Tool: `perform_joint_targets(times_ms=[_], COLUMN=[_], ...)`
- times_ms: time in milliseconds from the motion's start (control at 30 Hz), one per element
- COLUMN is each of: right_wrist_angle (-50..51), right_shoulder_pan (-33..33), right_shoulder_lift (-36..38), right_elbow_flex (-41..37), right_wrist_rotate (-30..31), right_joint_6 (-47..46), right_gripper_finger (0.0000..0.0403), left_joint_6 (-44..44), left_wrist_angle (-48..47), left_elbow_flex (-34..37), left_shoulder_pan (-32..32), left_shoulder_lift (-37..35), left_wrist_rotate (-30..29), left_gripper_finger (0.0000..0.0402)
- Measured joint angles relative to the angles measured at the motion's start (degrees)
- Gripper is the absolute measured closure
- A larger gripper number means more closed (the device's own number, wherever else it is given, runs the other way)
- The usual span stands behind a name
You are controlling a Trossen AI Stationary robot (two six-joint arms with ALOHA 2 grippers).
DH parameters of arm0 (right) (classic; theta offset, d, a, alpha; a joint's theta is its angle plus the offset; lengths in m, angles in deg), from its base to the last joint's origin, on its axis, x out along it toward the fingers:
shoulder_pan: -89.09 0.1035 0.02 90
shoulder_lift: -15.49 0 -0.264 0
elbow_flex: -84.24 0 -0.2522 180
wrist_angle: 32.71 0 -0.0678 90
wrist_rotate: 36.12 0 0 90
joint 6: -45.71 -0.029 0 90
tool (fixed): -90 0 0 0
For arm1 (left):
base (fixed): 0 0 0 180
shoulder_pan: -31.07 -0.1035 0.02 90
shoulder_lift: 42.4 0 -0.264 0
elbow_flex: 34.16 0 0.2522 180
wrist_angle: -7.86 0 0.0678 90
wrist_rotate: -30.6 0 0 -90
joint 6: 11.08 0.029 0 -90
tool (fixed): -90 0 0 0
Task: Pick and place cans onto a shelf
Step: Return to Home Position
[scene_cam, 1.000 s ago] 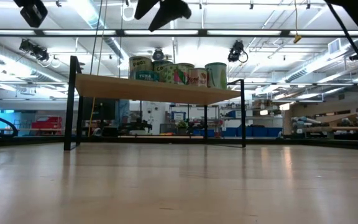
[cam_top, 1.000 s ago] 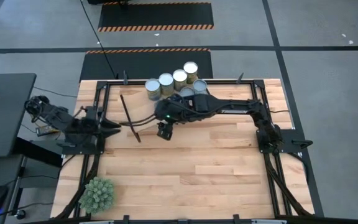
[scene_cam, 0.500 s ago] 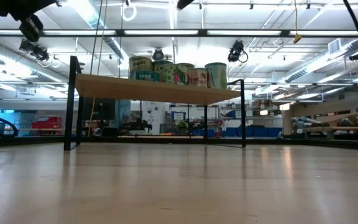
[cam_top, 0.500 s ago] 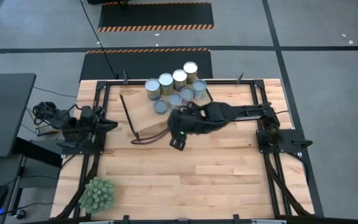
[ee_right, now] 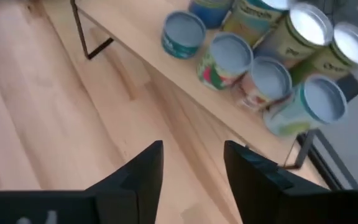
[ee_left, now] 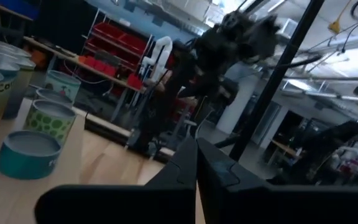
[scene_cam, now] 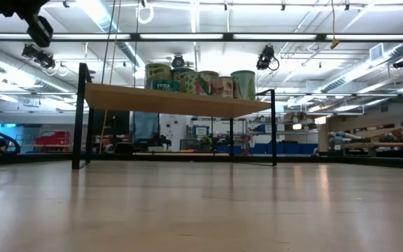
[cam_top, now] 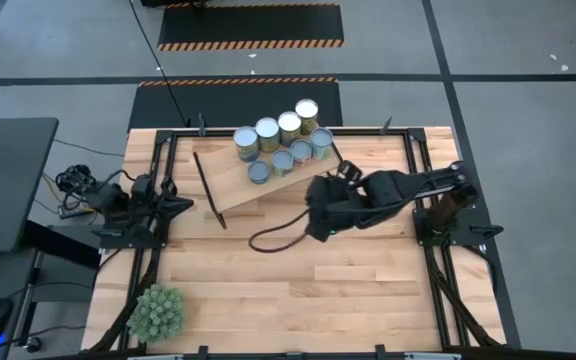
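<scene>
Scanning from the left edge of the high view: the left arm is sitting folded over its mount, and its tip is hard to make out there. The wrist view is showing the left gripper with jaws pressed together, holding nothing. A spiky plant is sitting lower left on the table. Upper centre, the shelf is carrying the cans in two rows, and they are overlapping one another in the low view. A black cable is looping below the shelf. Right of centre, the right gripper is hanging over bare table, jaws apart and empty. The low view is cutting off both grippers.
</scene>
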Motion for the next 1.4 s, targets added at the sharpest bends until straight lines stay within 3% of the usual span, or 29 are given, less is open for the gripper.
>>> perform_joint_targets(times_ms=[333, 567, 1033, 1400], right_wrist_angle=[-25.9, -39.7, -64.0, -67.6], right_shoulder_pan=[1.3, 1.0, 1.0, 1.0], right_shoulder_lift=[24.5, 40.0, 67.5, 83.0], right_elbow_flex=[-36.2, -55.0, -81.2, -92.1], right_wrist_rotate=[-3.3, -3.9, -5.1, -5.1], right_joint_6=[-2.7, -2.4, 0.5, -0.5], right_gripper_finger=[0.0258, 0.0262, 0.0282, 0.0346], left_joint_6=[-1.5, -2.7, -5.2, -5.6], left_wrist_angle=[3.1, 7.0, 8.8, 9.9], left_elbow_flex=[0.0, 0.0, 0.0, 0.0], left_shoulder_pan=[0.0, 0.0, 0.0, -0.1], left_shoulder_lift=[0.0, 0.0, 5.6, 10.3], left_wrist_rotate=[-0.1, -4.1, -14.0, -16.8], left_gripper_finger=[0.0396, 0.0397, 0.0397, 0.0397])
